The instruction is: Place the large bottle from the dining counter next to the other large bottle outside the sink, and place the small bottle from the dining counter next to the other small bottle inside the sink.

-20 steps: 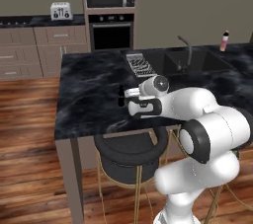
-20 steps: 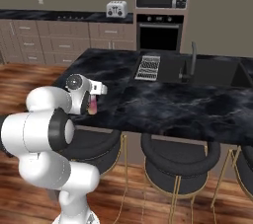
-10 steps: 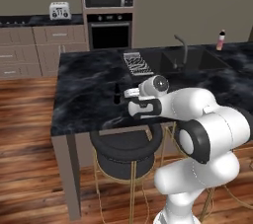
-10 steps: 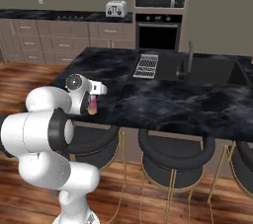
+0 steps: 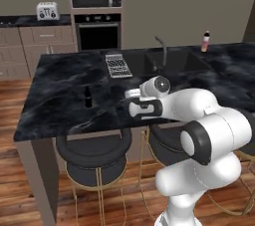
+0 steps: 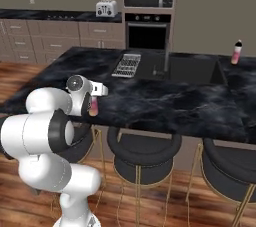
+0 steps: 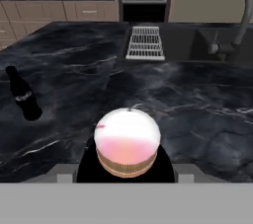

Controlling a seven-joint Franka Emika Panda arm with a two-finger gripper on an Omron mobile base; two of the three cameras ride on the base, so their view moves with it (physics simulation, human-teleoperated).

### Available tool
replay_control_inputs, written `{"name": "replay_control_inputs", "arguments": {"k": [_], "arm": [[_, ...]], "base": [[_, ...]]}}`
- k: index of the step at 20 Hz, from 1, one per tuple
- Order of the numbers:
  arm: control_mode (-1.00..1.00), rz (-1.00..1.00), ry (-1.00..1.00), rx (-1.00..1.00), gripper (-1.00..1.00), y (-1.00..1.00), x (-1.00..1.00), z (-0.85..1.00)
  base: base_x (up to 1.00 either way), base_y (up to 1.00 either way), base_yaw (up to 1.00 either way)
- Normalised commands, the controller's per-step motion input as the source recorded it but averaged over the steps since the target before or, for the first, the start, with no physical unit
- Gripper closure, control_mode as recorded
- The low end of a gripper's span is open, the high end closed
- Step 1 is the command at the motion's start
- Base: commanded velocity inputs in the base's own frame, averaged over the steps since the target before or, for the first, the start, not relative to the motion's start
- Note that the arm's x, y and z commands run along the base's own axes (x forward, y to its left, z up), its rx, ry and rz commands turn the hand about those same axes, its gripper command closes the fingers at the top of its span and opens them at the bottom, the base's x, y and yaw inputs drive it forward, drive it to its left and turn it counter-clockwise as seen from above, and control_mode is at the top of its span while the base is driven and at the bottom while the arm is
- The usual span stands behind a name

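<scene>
My gripper (image 6: 93,102) is shut on the large bottle (image 6: 93,108), pink with a yellow end, and holds it just above the near edge of the dining counter (image 6: 165,102). The hand view looks down on the bottle's rounded end (image 7: 127,143). The small bottle (image 5: 88,96), all black, stands on the counter left of my hand (image 5: 142,105), also low at the left (image 7: 22,99). The other large bottle (image 5: 204,41) stands on the counter behind the sink (image 5: 177,60), to its right (image 6: 236,52). The other small bottle is hidden.
A ribbed metal rack (image 5: 118,65) lies left of the sink, and a dark curved faucet (image 7: 239,11) rises beside the basin. Black round stools (image 6: 142,146) stand under the counter's near edge. Wall cabinets with a toaster (image 6: 107,7), oven and microwave line the back.
The base has driven right along the counter, so the whole scene slid left in both base views. The small black bottle now shows more clearly in the left base view. My grip is unchanged.
</scene>
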Motion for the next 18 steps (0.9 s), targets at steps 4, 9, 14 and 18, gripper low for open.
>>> {"name": "replay_control_inputs", "arguments": {"k": [4, 9, 14, 18], "arm": [[1.00, 0.00, 0.00, 0.00, 1.00, 0.00, 0.00, 0.00], [1.00, 0.00, 0.00, 0.00, 1.00, 0.00, 0.00, 0.00], [1.00, 0.00, 0.00, 0.00, 1.00, 0.00, 0.00, 0.00], [1.00, 0.00, 0.00, 0.00, 1.00, 0.00, 0.00, 0.00]], "base": [[-0.33, -0.58, 0.00], [-0.26, -0.59, 0.00], [-0.04, -0.66, 0.00], [0.00, -0.71, 0.00]]}}
